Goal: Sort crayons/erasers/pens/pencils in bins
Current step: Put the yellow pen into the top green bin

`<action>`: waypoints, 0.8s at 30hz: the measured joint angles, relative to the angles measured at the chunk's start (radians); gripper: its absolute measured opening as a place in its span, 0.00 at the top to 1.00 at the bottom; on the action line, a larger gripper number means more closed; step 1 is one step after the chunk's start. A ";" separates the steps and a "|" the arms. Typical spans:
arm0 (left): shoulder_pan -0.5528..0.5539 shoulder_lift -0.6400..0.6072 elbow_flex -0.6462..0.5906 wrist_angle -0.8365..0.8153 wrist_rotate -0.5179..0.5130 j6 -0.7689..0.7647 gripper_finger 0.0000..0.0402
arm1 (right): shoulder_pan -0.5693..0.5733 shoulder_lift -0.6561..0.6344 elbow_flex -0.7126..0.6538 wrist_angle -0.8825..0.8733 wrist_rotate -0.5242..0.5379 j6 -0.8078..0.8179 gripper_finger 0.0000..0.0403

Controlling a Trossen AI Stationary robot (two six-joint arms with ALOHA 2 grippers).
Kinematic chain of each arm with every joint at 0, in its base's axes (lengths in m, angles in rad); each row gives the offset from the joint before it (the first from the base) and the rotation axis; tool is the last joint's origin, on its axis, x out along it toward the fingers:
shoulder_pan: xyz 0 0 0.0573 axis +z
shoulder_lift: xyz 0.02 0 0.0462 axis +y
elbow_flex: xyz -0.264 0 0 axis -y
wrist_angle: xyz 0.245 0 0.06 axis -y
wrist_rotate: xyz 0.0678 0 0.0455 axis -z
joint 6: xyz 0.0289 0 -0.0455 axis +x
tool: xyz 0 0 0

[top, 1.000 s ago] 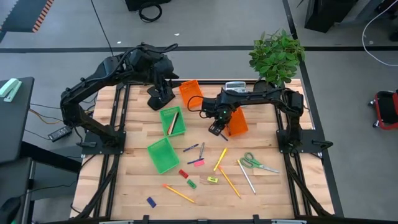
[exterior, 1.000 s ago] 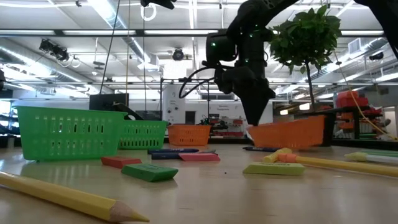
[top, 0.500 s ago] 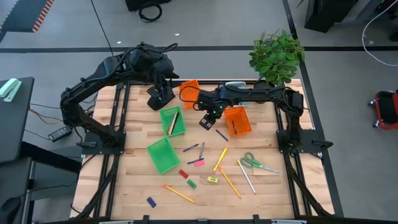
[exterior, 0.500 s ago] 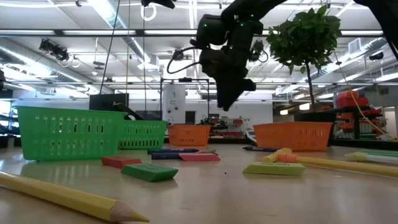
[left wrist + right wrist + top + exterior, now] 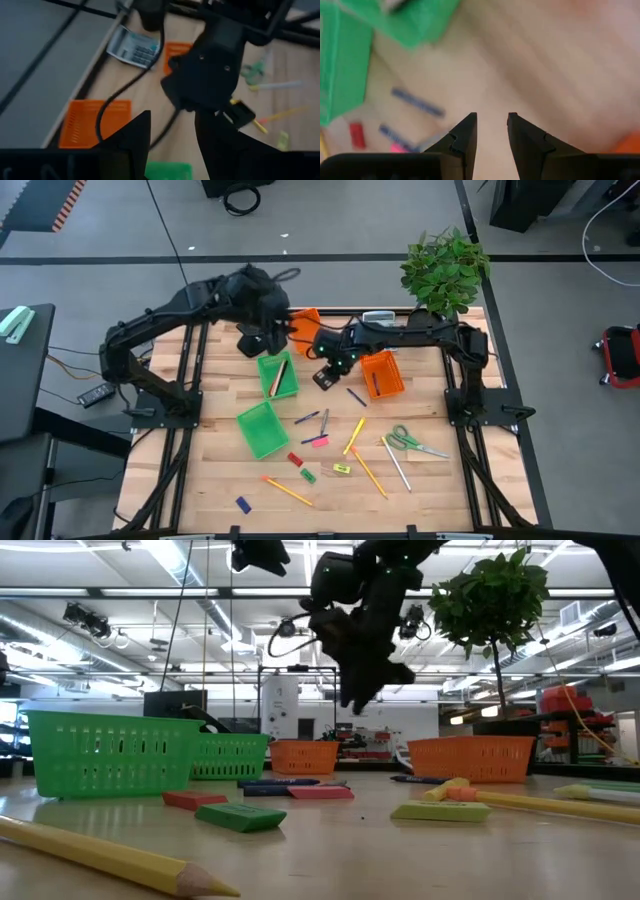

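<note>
Bin, high view: the right-hand orange bin [image 5: 382, 373], tilted beside the right gripper [image 5: 322, 377] a second ago, is now seen flat on the table, with a dark pen inside.
Right gripper, high view: it has been moved left, off that bin, to bare table just right of the far green bin [image 5: 277, 375].
Left gripper, high view: the left gripper [image 5: 264, 340] has been shifted slightly right and is held at the far edge of that green bin.
Loose stock, high view: pens [image 5: 310, 418], pencils [image 5: 354, 435] and erasers [image 5: 320, 441] are left scattered mid-table and nearer; the near green bin [image 5: 262, 428] looks empty.
Low view: the right gripper [image 5: 352, 700] is raised well above the table; the orange bin [image 5: 470, 757] sits level at right.
Left wrist view: the jaws of the left gripper [image 5: 172, 135] stand apart, with nothing between. The right arm is seen ahead and a calculator [image 5: 135, 46] beyond.
Right wrist view: the jaws of the right gripper [image 5: 491, 132] stand apart and empty over bare wood, with blurred pens [image 5: 417, 102] off to one side.
Meaning: one drop-off looks done; the next pick is likely from the loose pens, and most sorting is judged still to do.
</note>
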 joint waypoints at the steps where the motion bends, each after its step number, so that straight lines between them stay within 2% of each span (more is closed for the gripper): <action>1: -0.012 -0.001 -0.010 -0.004 0.002 -0.001 0.60 | 0.014 0.000 0.000 -0.032 -0.030 0.049 0.71; 4: -0.049 -0.001 -0.044 -0.014 0.002 -0.030 0.60 | 0.068 0.000 0.000 -0.106 -0.105 0.211 0.71; 9: -0.106 -0.001 -0.076 -0.017 0.003 -0.071 0.60 | 0.179 0.000 0.000 -0.168 -0.142 0.464 0.71; 19: -0.136 0.005 -0.077 -0.003 0.000 -0.422 0.60 | 0.391 -0.005 0.000 -0.323 -0.055 0.498 0.71; 24: -0.145 0.007 -0.077 -0.007 -0.006 -0.478 0.60 | 0.507 -0.015 0.000 -0.320 -0.002 0.608 0.71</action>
